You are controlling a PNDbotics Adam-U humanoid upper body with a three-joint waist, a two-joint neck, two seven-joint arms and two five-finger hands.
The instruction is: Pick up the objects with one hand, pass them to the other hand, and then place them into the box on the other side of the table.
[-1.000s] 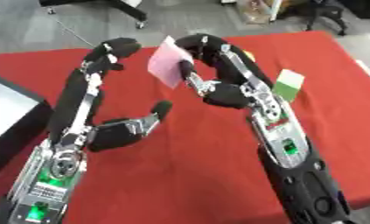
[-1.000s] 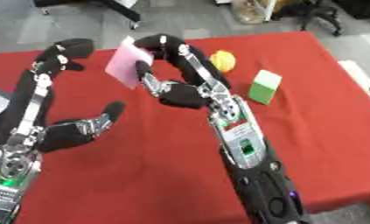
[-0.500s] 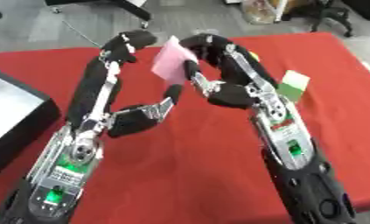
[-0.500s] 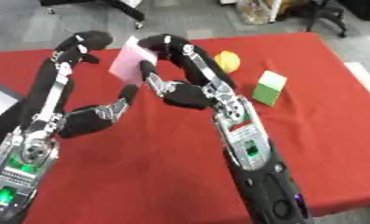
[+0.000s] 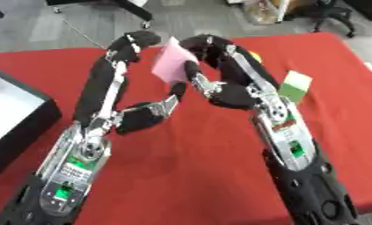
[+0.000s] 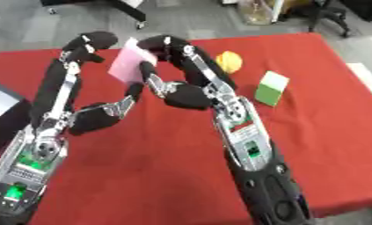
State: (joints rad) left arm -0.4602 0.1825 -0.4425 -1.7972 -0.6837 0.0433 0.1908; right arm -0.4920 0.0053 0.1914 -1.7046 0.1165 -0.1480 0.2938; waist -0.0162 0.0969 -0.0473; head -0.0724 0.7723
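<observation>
The black box [image 5: 16, 110] is cut off by the left edge; the right hand [image 5: 227, 90] hides most of a yellow thing [image 6: 228, 61].

Matt red cloth covers the table [image 5: 165, 176]; the pink card [image 5: 172, 66] looks thin, papery; both arms are matt black plastic with silver metal joints
</observation>
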